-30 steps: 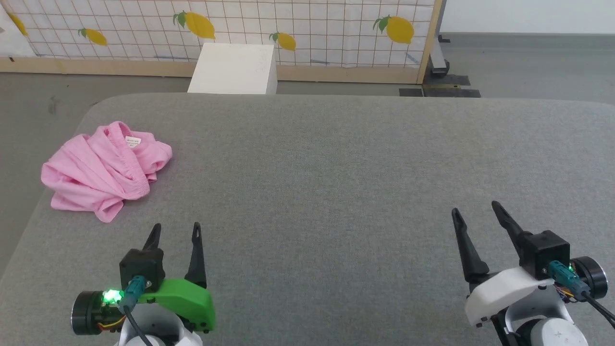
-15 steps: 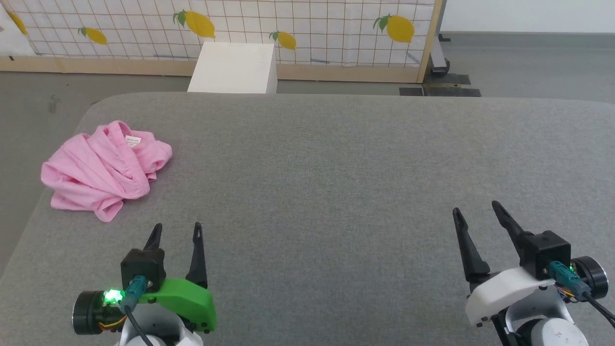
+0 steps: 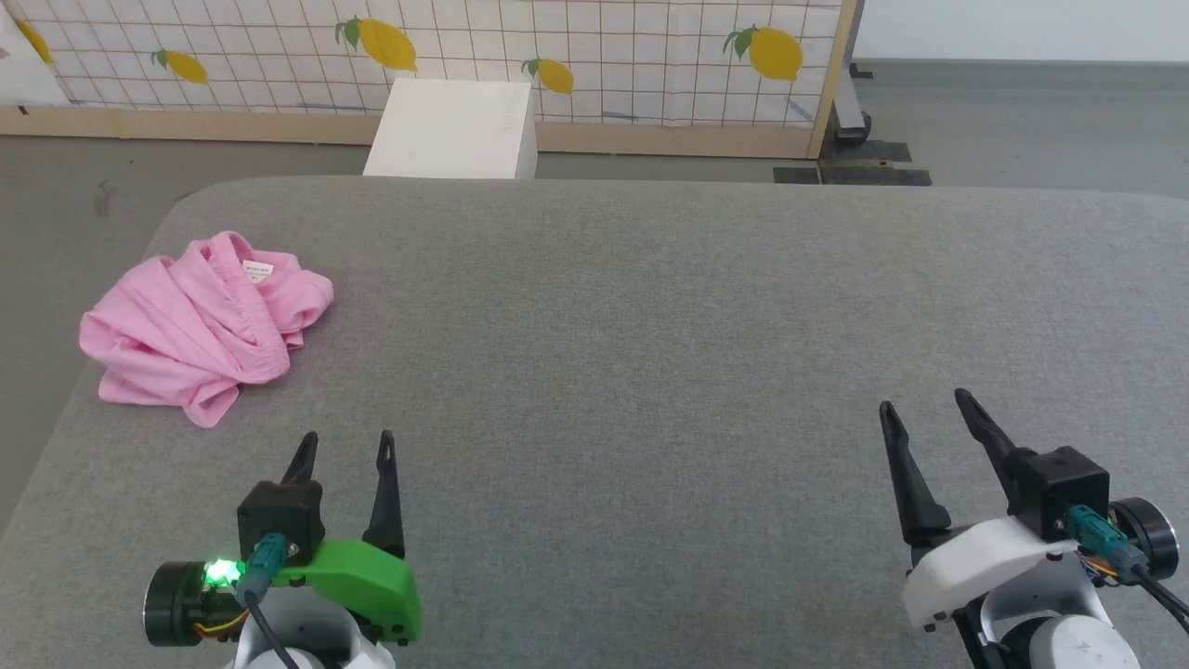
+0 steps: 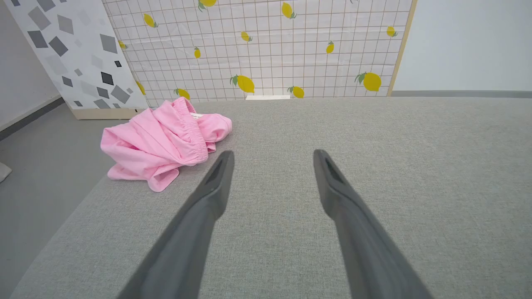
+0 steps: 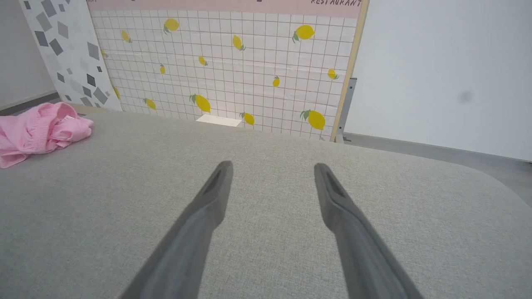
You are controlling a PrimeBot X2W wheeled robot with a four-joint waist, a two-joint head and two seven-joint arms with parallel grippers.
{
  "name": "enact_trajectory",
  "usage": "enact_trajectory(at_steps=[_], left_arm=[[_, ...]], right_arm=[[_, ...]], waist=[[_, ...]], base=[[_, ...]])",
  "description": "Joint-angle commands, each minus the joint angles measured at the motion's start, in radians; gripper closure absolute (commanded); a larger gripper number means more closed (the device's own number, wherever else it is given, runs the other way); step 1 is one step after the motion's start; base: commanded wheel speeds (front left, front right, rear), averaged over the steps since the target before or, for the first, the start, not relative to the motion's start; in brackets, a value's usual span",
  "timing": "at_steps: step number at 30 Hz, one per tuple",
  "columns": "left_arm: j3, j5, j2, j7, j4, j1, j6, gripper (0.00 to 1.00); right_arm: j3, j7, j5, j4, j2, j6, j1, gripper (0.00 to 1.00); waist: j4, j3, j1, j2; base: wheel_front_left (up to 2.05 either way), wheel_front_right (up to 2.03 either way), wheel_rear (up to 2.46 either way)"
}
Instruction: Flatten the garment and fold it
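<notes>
On the grey table's (image 3: pixel 650 325) far-left corner, the garment (image 3: pixel 200 325) lies crumpled.

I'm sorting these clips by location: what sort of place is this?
Probably a staged lab or test area, not a home: a grey fabric-covered table holds a crumpled pink garment, and a freestanding lemon-print partition stands behind it on grey floor.

A grey fabric-covered table (image 3: pixel 650 307) is stretching ahead of the left gripper (image 3: pixel 348 435) and right gripper (image 3: pixel 922 400). Beyond their fingertips, a lemon-print grid screen (image 3: pixel 604 37) is standing on grey floor (image 3: pixel 1022 121), a white box (image 3: pixel 452 130) sitting before it.
</notes>
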Motion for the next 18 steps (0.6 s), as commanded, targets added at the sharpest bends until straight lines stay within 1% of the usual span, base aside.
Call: enact_trajectory(at_steps=[1,18], left_arm=[[-0.003,-0.001,0.006,-0.005,0.004,-0.004,-0.004,0.00],[-0.012,-0.013,0.014,-0.008,0.007,-0.008,-0.005,0.00]], right_arm=[[-0.001,-0.009,0.006,0.004,0.001,0.000,-0.001,0.00],[-0.006,-0.018,0.025,0.011,0.001,-0.001,-0.007,0.00]], waist=[[-0.001,0.000,0.0000,0.0000],[-0.004,0.003,0.0000,0.0000]], base=[[0.00,0.00,0.00],[0.00,0.00,0.00]])
